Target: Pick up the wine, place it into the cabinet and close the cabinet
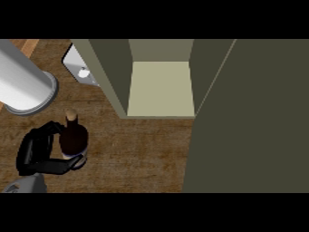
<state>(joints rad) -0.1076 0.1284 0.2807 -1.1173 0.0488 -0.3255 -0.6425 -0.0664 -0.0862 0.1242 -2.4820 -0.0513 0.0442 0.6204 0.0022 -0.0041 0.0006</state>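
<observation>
The wine bottle [74, 136] stands upright on the wooden counter [143, 154], dark with a tan cork top, left of the cabinet. My left hand [39, 149] comes in from the lower left with fingers and thumb curled round the bottle's body, hiding its lower part. The olive cabinet [160, 88] stands at the upper middle with its pale inside floor showing. Its door [257, 118] is swung open and fills the right side of the view. My right hand does not show.
A large white cylinder [16, 77] lies tilted at the upper left, close to the bottle. A white object [80, 68] sits partly hidden behind the cabinet's left wall. Bare counter lies between the bottle and the cabinet opening.
</observation>
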